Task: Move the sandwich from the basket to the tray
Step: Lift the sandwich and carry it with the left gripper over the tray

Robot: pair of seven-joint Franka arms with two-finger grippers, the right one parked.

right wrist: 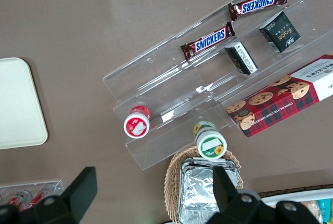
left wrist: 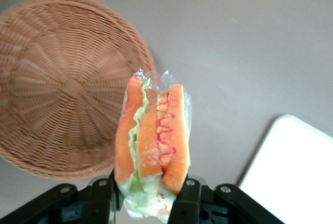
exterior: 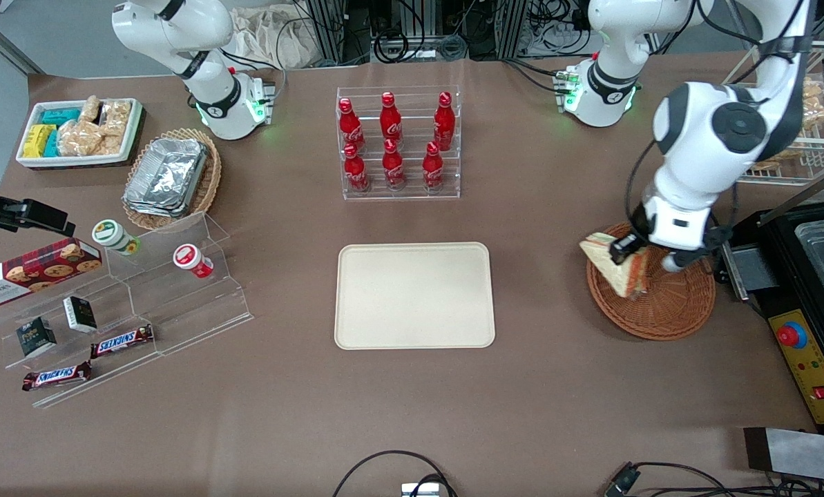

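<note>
Front view: gripper (exterior: 630, 257) fingers clamp sandwich (exterior: 615, 264) over basket (exterior: 667, 304) rim, apex toward tray (exterior: 414, 295)

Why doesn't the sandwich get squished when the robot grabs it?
It probably squishes a little: the sandwich looks soft, with bread and lettuce layers pinched in the tool. Its clear wrap likely keeps the filling together, though plastic may be slippery. It seems light, hanging above the basket edge from just one end.

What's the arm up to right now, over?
Gripper shut on sandwich, lifted over the basket edge. Basket otherwise bare. Tray waiting, nothing on it. Bare table between them, over.
</note>
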